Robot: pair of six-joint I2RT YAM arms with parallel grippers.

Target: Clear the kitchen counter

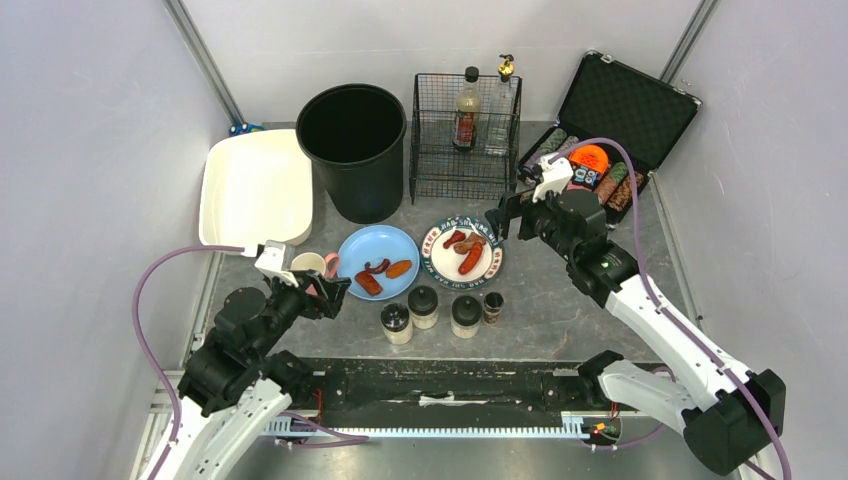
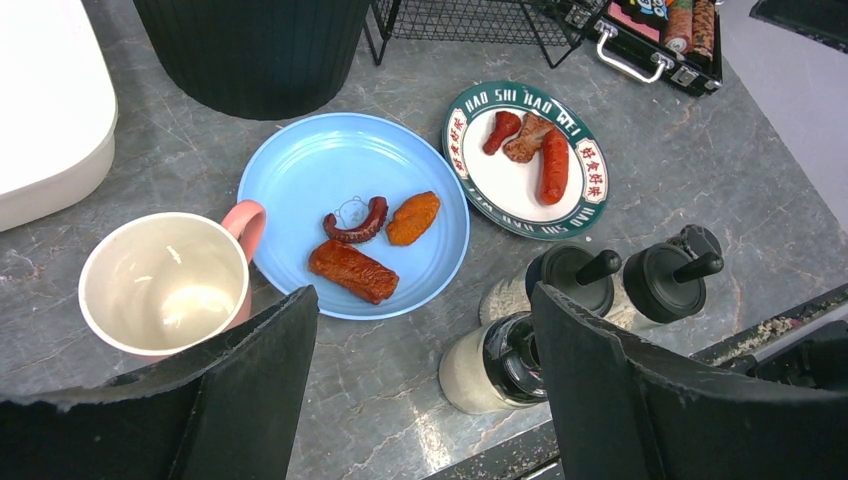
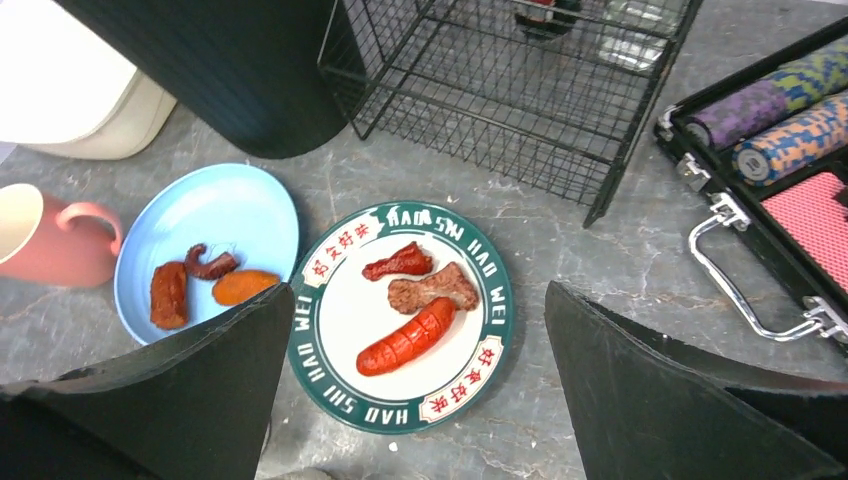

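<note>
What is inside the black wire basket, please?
Inside the wire basket stand two bottles: a dark-capped bottle and a clear bottle. Mesh partly hides their bases.

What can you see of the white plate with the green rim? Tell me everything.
The plate is round, shallow and glossy, like ceramic or melamine. It has a white centre and a wide dark green rim with white letters HAO SHI HAO WEI and red Chinese characters on white patches. It lies flat on the counter, right of the blue plate, rims close, contact unclear. It carries a red sausage, a brown meat piece and a smaller red piece.
</note>
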